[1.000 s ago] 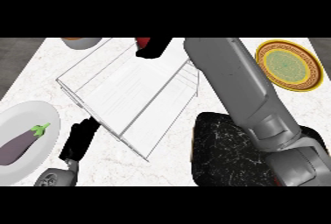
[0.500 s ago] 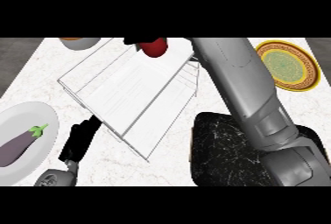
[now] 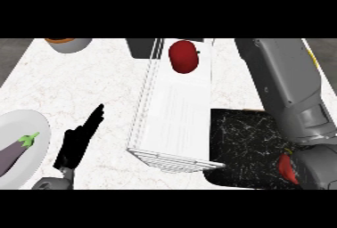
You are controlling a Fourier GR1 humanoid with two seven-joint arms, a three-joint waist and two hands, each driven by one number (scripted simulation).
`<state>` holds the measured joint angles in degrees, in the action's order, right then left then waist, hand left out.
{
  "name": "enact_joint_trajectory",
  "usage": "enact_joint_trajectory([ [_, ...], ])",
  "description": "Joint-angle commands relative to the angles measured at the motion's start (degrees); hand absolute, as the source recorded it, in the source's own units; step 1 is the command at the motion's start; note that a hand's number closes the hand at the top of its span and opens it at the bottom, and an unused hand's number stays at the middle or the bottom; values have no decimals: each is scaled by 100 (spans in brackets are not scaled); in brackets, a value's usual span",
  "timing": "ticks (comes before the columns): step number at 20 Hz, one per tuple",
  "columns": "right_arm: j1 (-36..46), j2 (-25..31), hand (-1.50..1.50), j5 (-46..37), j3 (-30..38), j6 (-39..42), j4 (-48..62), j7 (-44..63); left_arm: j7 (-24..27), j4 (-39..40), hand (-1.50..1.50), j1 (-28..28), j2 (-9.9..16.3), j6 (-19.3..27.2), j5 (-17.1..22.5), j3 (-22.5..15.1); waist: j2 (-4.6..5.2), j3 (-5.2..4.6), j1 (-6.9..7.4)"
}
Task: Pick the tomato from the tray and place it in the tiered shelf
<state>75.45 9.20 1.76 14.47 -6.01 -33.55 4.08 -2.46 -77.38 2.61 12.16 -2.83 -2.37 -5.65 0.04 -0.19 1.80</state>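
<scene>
— Head view: where's the tomato [image 3: 184, 56]?

— On the far end of the white tiered shelf [image 3: 178, 120], resting on its top surface, well apart from the black tray [image 3: 247, 147] at the near right.

— And the hands?

— The left hand [image 3: 79, 140] is at the near left over the counter [image 3: 85, 84], fingers straight and relaxed, holding nothing, just beside the white plate [image 3: 26, 129] with the eggplant [image 3: 13, 153]. The right forearm [image 3: 289, 89] runs up the right side; its hand isn't visible, so I cannot tell its state.

— Anything else?

— A grey bowl [image 3: 69, 43] sits at the far left edge.
</scene>
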Motion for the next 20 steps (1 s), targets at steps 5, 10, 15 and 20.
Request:
enact_joint_trajectory([
  [5,-432,1487,-150,154,432,1190,817,-578,-131,-313,0,-158,-73,29,-100,-116,64,24,9],
  [10,-698,2057,-150,78,484,1990,1323,-1382,-130,-308,0,-15,93,-223,88,76,105,27,93],
  [15,-542,2513,-150,-72,397,2660,1600,-1607,6,-97,0,27,-135,-16,-113,-30,109,26,95],
  [20,-352,2836,-150,-315,292,2783,1924,-1641,60,-11,0,118,11,-173,-35,113,141,27,189],
])
